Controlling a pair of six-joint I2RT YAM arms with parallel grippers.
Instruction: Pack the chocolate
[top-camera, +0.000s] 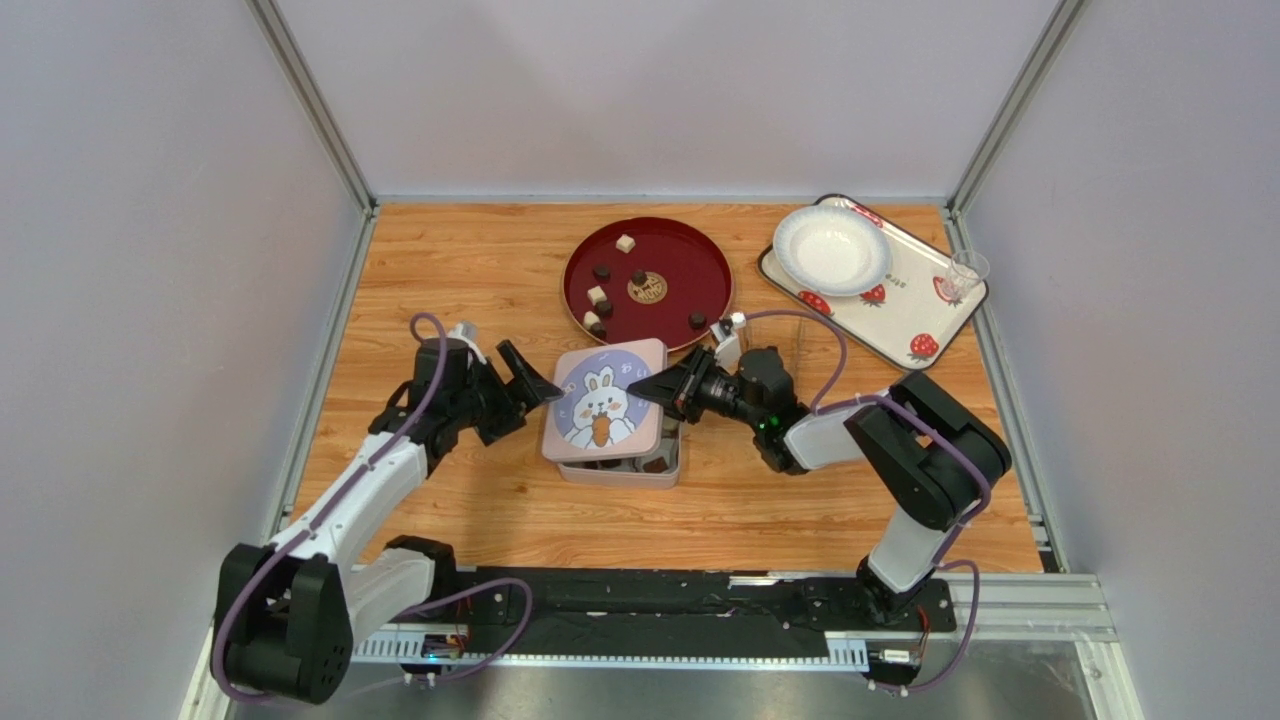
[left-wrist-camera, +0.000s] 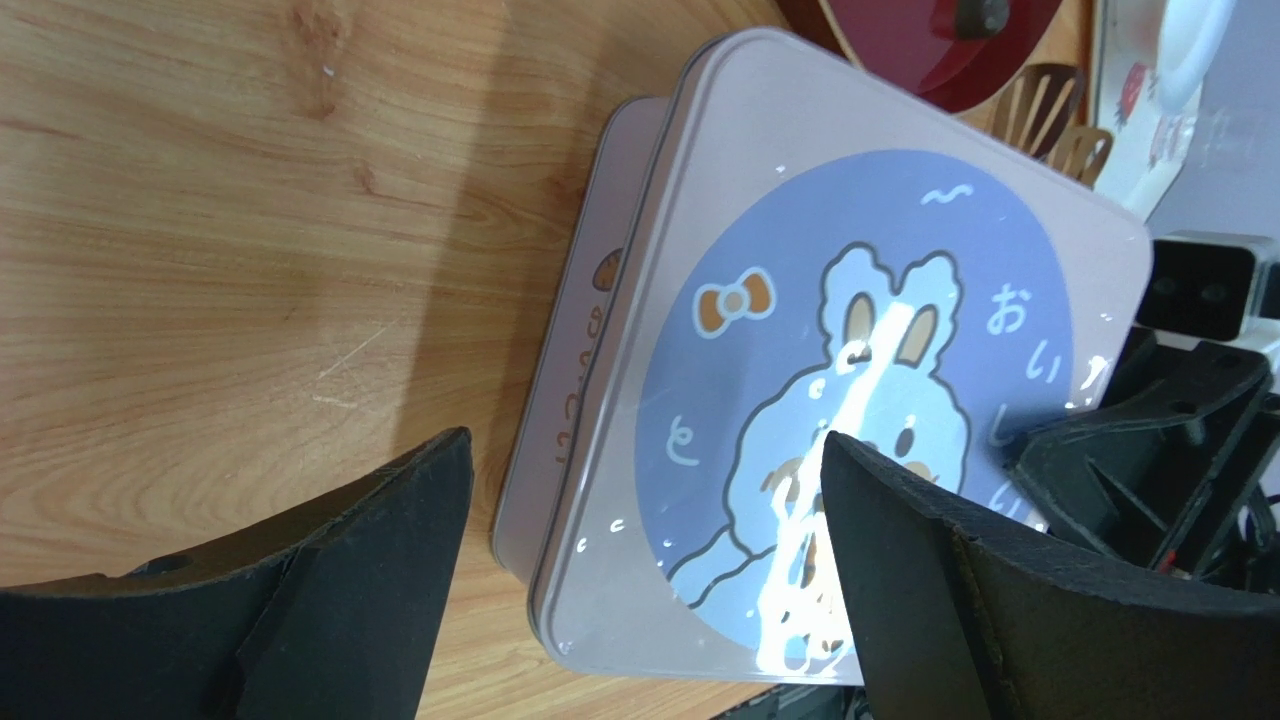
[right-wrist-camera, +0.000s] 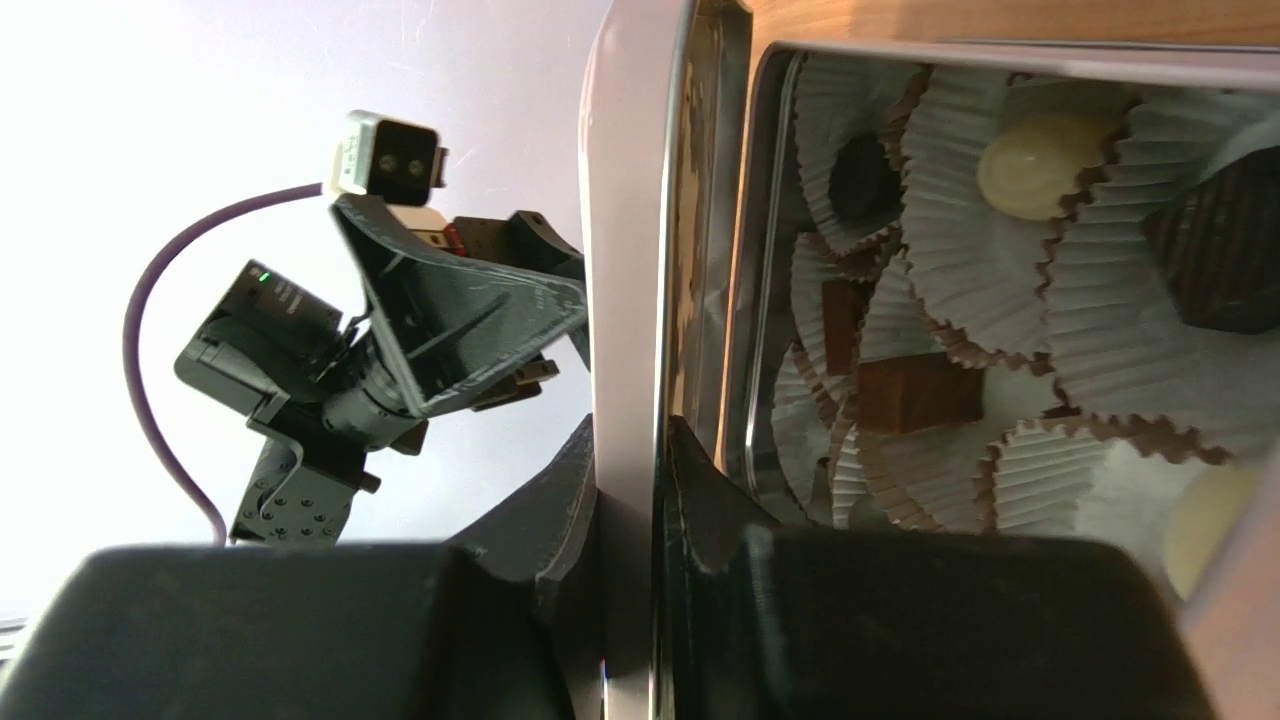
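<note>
Several chocolate pieces (top-camera: 598, 297) lie on the red plate (top-camera: 684, 255) at the back. More chocolate (right-wrist-camera: 920, 393) sits in paper cups inside the open pink tin (right-wrist-camera: 747, 270). A pink lid with a bunny picture (top-camera: 601, 399) hovers askew over the tin (top-camera: 628, 468). My right gripper (top-camera: 664, 387) is shut on the lid's right edge (right-wrist-camera: 631, 270), one finger on each side. My left gripper (top-camera: 526, 393) is open at the lid's left edge; in its wrist view the lid (left-wrist-camera: 842, 345) and tin (left-wrist-camera: 586, 345) lie between the spread fingers (left-wrist-camera: 376, 525), untouched.
A strawberry-print tray (top-camera: 902, 323) at the back right carries a white dish (top-camera: 830, 248) and a small glass (top-camera: 966, 275). Golden slotted tong ends (left-wrist-camera: 1059, 128) show beyond the lid. Grey walls enclose the wooden table (top-camera: 451, 270) on three sides.
</note>
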